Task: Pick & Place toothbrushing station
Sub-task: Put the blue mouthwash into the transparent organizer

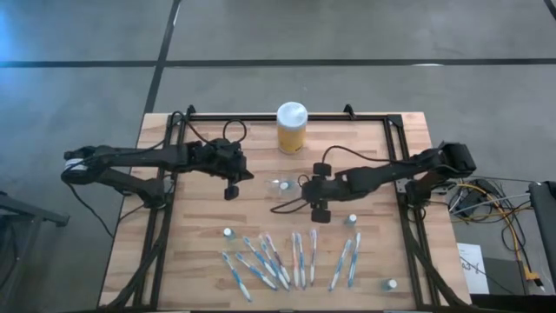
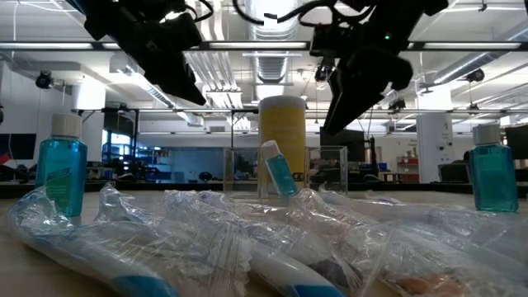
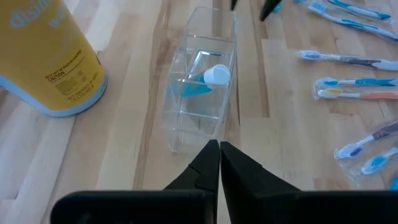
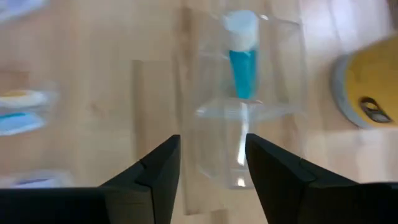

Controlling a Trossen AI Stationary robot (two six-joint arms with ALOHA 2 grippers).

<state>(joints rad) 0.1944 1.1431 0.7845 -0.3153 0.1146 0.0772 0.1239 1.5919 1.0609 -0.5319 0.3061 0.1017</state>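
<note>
Clear holder (image 3: 202, 93), blue white-capped tube (image 3: 206, 79), yellow jar (image 1: 291, 129)

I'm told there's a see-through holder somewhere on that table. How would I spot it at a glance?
Find the tall yellow jar at the table's far edge. Just in front of it, between the two pincers, stands the clear plastic holder, open-topped and split into compartments. Unlike the wrapped toothbrushes lying flat near the front edge, it stands upright and holds one leaning blue tube with a white cap.

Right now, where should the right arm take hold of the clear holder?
Best guess: by one thin side wall, from above. The clear holder stands upright with its top open, a blue tube leaning in one compartment. The right gripper is open, hovering near it; the yellow jar stands close behind.
</note>
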